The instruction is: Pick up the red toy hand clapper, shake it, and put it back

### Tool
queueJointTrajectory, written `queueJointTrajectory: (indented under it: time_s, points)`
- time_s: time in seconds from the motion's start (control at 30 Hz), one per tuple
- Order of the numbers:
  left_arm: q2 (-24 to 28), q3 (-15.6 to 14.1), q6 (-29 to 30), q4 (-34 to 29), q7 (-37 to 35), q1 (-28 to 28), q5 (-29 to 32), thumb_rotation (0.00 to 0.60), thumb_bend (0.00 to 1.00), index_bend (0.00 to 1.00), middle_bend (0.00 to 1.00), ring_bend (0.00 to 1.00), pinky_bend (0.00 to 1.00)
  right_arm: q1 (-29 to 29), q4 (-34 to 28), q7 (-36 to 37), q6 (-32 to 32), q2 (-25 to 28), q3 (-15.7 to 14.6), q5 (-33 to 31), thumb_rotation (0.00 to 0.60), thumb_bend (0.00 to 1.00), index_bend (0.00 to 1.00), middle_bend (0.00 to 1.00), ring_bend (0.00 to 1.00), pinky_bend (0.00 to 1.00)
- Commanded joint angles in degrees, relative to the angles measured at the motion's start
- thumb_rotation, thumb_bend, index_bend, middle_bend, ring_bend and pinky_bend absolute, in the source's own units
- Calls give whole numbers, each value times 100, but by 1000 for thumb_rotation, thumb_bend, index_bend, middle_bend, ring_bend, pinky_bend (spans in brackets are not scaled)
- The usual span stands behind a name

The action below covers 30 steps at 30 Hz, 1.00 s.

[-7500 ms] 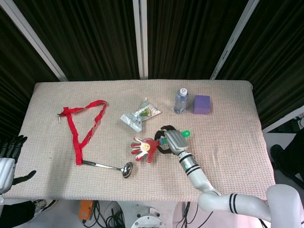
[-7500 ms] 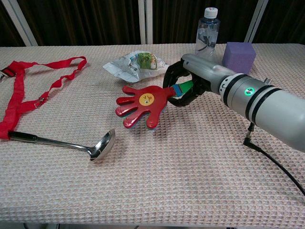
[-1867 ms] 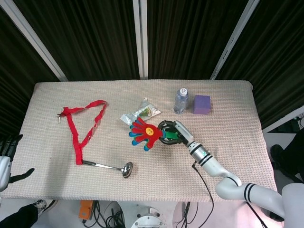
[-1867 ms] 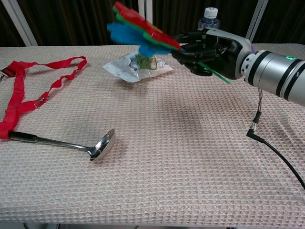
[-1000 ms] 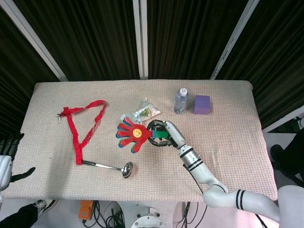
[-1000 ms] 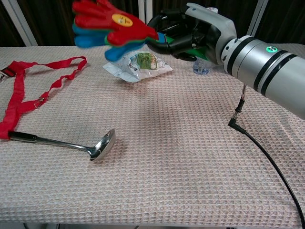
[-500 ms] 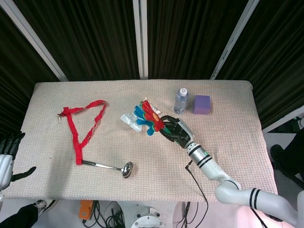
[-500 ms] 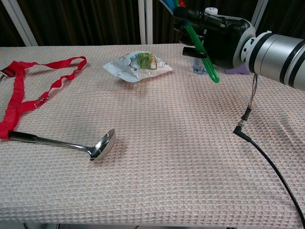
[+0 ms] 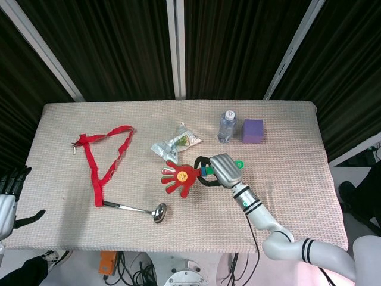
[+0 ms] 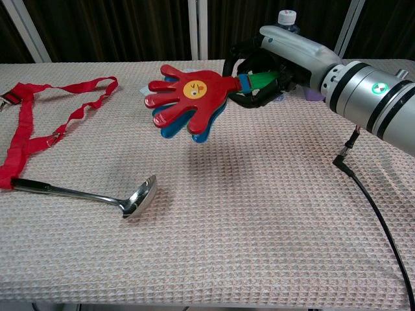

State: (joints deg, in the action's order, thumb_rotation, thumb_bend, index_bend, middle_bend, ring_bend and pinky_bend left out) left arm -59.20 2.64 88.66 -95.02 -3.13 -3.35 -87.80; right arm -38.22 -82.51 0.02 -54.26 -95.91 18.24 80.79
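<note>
Right hand (image 10: 269, 61) tight around the green handle of the red clapper (image 10: 188, 96), up above the tabletop (image 10: 259, 214).

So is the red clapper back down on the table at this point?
No. The right hand holds the clapper above the cloth, its shadow below.

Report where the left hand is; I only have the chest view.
Observer: The left hand is off the table's left edge near the front corner, fingers apart, holding nothing.
Operator: Find the snack packet; the clapper blocks it here.
Observer: The snack packet lies on the table just beyond the clapper, on its far side.
Operator: Check the purple block.
Observer: The purple block stands beside the bottle, beyond the right hand and apart from it.
</note>
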Motion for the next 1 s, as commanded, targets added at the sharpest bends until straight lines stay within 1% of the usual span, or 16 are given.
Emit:
queueJointTrajectory:
  time_s: [0.03,0.13,0.23,0.33,0.43,0.53,0.67,0.73,0.77,0.8,0.83,0.87,0.9,0.93,0.97,1.0]
  points:
    - [21,-25,-24,-17,-14,6,-6,600,60,74,36,0,11,49,2,-673,-421,-435,-122,-651,600,458,934,654,765,973]
    - [44,-38,-58,-25,-14,6,11,600,60,74,36,0,11,78,78,-598,-460,-494,-152,-751,600,459,918,654,764,973]
    - [21,-17,-37,5,-46,0,11,600,60,74,36,0,11,142,128,-195,-567,-584,-163,-751,600,456,902,654,762,973]
    - [6,-18,-50,20,-48,-12,-1,600,60,74,36,0,11,235,291,115,-738,-813,-152,-853,600,446,880,653,760,973]
    - [7,-25,-79,16,-58,-22,4,600,60,74,36,0,11,282,539,147,-742,-990,-248,-960,600,410,853,650,737,974]
    - [17,-31,-97,6,-54,-28,3,600,60,74,36,0,12,318,780,186,-742,-1144,-338,-1003,600,397,848,648,726,974]
    - [27,-37,-77,-12,-37,-15,-3,600,60,74,36,0,12,319,1019,244,-755,-1297,-373,-994,600,386,847,645,726,974]
    - [27,-37,-71,-13,-37,-9,4,600,60,74,36,0,12,306,1076,281,-746,-1327,-379,-968,600,374,824,628,701,969]
    - [27,-38,-74,-11,-36,-8,11,600,60,74,36,0,12,294,1084,307,-711,-1317,-396,-943,600,355,770,592,635,934]
    - [27,-37,-73,-8,-38,-6,15,600,60,74,36,0,12,276,1069,333,-649,-1283,-426,-913,600,323,663,517,504,831]
    - [26,-35,-71,-4,-42,-5,19,600,60,74,36,0,12,245,1033,359,-538,-1203,-478,-861,600,260,467,362,287,606]
    - [25,-32,-69,-1,-43,-5,22,600,60,74,36,0,12,220,994,347,-457,-1132,-508,-837,600,217,333,253,172,449]
    - [25,-31,-66,1,-45,-4,24,600,60,74,36,0,12,206,949,334,-411,-1065,-516,-825,600,150,157,113,52,230]
    - [28,-31,-64,1,-47,-1,27,600,59,74,36,0,12,201,894,331,-409,-997,-501,-811,600,107,60,37,7,105]
    - [30,-32,-63,1,-48,1,28,600,60,74,36,0,12,204,850,306,-435,-949,-495,-789,600,80,5,2,0,26]
    - [32,-32,-63,-1,-50,4,34,600,60,74,36,0,12,209,796,248,-457,-896,-496,-778,600,70,0,0,0,2]
